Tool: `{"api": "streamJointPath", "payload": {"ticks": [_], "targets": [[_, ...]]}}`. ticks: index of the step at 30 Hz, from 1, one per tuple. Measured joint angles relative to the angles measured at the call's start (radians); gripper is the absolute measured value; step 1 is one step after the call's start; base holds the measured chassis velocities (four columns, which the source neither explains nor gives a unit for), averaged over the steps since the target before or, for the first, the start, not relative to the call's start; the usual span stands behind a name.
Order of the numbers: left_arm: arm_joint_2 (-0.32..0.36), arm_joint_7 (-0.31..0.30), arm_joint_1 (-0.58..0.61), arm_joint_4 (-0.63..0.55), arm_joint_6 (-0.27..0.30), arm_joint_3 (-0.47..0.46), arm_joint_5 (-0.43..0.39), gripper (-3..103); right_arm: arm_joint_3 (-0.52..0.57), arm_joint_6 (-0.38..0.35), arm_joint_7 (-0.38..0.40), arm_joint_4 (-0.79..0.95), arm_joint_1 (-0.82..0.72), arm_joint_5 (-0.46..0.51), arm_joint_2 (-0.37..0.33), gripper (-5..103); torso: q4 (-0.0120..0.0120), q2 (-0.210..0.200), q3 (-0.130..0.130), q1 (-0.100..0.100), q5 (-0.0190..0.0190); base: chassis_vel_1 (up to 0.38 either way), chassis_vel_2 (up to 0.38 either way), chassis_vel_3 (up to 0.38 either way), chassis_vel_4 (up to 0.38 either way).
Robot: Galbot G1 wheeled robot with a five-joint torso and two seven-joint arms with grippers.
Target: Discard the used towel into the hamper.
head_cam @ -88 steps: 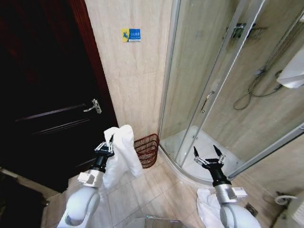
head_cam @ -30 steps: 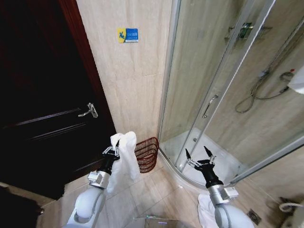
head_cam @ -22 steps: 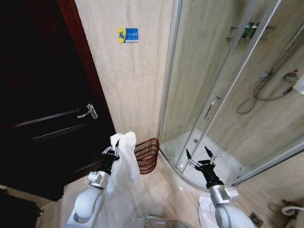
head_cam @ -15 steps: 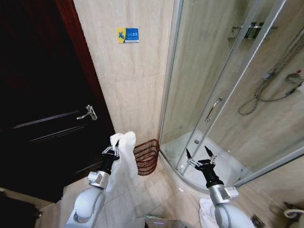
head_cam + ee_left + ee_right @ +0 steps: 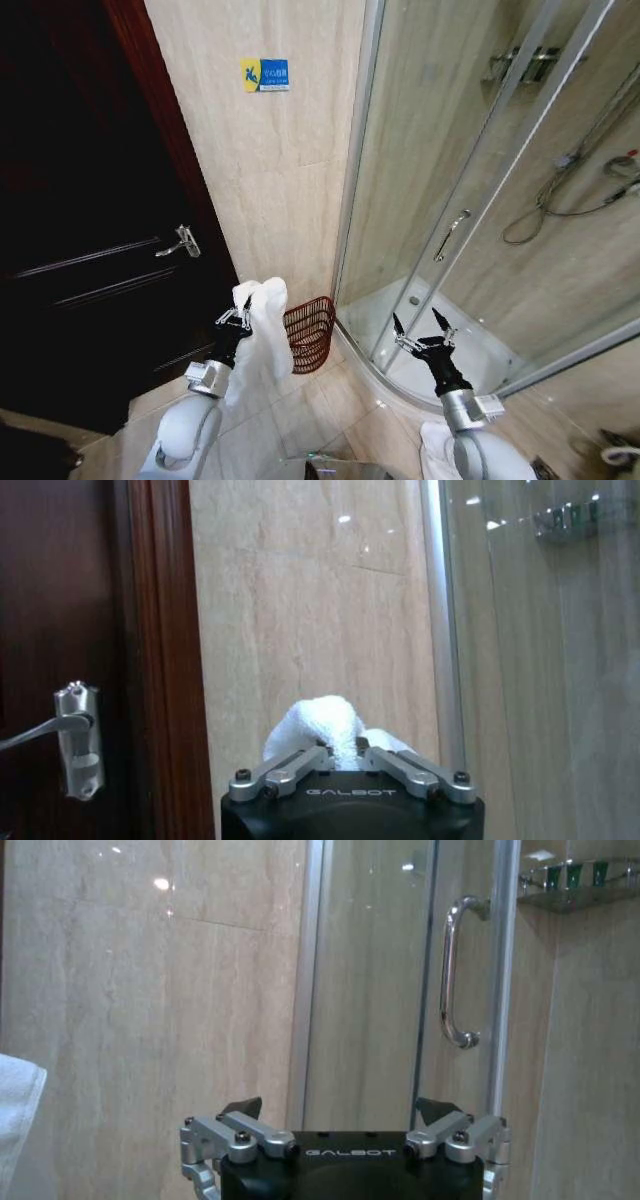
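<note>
While carried, left pincer (image 5: pixel 236 318): clamped on the upper end of the white towel (image 5: pixel 262 330), held raised in front of the robot, just left of the hamper (image 5: pixel 310 333); in the left wrist view the pincer (image 5: pixel 342 754) shows its jaws closed on a bunched fold of towel (image 5: pixel 318 718).
Reason for the hold: a pinch near the top lets the cloth hang free and clear of the floor tiles (image 5: pixel 300 420), so it can, by judgement, be swung over the basket rim without dragging.
Towel, long axis: roughly vertical, gripped end up, loose end down and draped right of the left arm, toward the hamper.
Towel, position: in the air, near the hamper's left side; whether the hanging edge touches the wire cannot be told.
Hamper: reddish-brown, see-through sides, on the floor in the corner between the beige tiled wall (image 5: pixel 270 180) and the shower enclosure (image 5: pixel 450 200), opening upward.
Right pincer (image 5: pixel 421 329): spread wide and holding nothing, raised in front of the shower door; the right wrist view shows the pincer (image 5: pixel 340 1111) with jaws well apart, facing the door handle (image 5: pixel 452 975).
Stage, judged: towel in hand, not yet over the hamper.
</note>
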Motion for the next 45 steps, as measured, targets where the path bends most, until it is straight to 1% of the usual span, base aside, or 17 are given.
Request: {"api": "streamJointPath", "payload": {"ticks": [12,16,21,23,24,27,28,30,31,32,34,39,45], "targets": [[-0.002,0.0,-0.003,0.014,-0.006,-0.003,0.0,2,-0.002,0.0,0.0,-0.006,0.006,-0.001,0.0,100,0.0,0.0,0.0,0.0,-0.0001,-0.052,0.046,0.06,-0.06],[0.005,0.01,-0.017,0.025,-0.01,-0.004,-0.001,2,-0.001,-0.011,0.005,-0.011,0.023,0.0,-0.007,100,0.0001,0.0,0.0,0.0,0.0,0.0,0.0,0.0,0.0],[0.034,0.025,-0.077,0.057,0.004,0.009,-0.022,2,0.001,-0.018,0.01,-0.012,0.038,0.002,-0.013,100,-0.0002,0.0,0.0,0.0,-0.0002,0.0,0.0,0.0,0.0],[0.037,0.032,-0.088,0.065,0.005,0.009,-0.029,2,-0.001,-0.023,0.01,-0.015,0.045,0.0,-0.014,100,-0.0001,0.0,0.0,0.0,-0.0001,0.0,0.0,0.0,0.0],[0.042,0.037,-0.099,0.076,0.008,0.014,-0.036,2,-0.003,-0.025,0.01,-0.016,0.048,-0.001,-0.014,100,0.0004,0.0,0.0,0.0,0.0001,0.0,0.0,0.0,0.0],[0.078,0.048,-0.17,0.139,0.027,0.072,-0.061,2,0.003,-0.03,0.011,-0.018,0.049,-0.01,-0.008,100,0.0,0.0,0.0,0.0,-0.0002,0.0,0.0,0.0,0.0],[0.078,0.048,-0.17,0.139,0.027,0.072,-0.061,2,0.003,-0.03,0.011,-0.018,0.049,-0.01,-0.008,100,0.0,0.0,0.0,0.0,-0.0002,0.0,0.0,0.0,0.0],[0.095,0.05,-0.215,0.179,0.031,0.111,-0.068,2,0.011,-0.03,0.014,-0.021,0.049,-0.019,-0.003,100,-0.0001,0.0,0.0,0.0,0.0,0.0,0.0,0.0,0.0],[0.095,0.05,-0.215,0.179,0.031,0.111,-0.068,2,0.011,-0.03,0.014,-0.021,0.049,-0.019,-0.003,100,-0.0001,0.0,0.0,0.0,0.0,0.0,0.0,0.0,0.0],[0.099,0.05,-0.25,0.214,0.029,0.14,-0.069,2,0.015,-0.03,0.016,-0.025,0.05,-0.026,0.001,100,-0.0002,0.0,0.0,0.0,-0.0002,0.0,0.0,0.0,0.0],[0.096,0.046,-0.284,0.244,0.024,0.171,-0.082,2,0.018,-0.033,0.023,-0.035,0.055,-0.034,0.005,100,-0.0002,0.0,0.0,0.0,0.0,0.0,0.0,0.0,0.0],[0.097,0.043,-0.316,0.266,0.033,0.201,-0.107,2,0.015,-0.037,0.026,-0.051,0.069,-0.049,0.006,100,0.0001,0.0,0.0,0.0,0.0,0.0,0.0,0.0,0.0],[0.1,0.037,-0.355,0.296,0.043,0.221,-0.113,2,0.012,-0.043,0.028,-0.057,0.078,-0.05,0.006,100,0.0,0.0,0.0,0.0,0.0,0.0,0.0,0.0,0.0]]}}
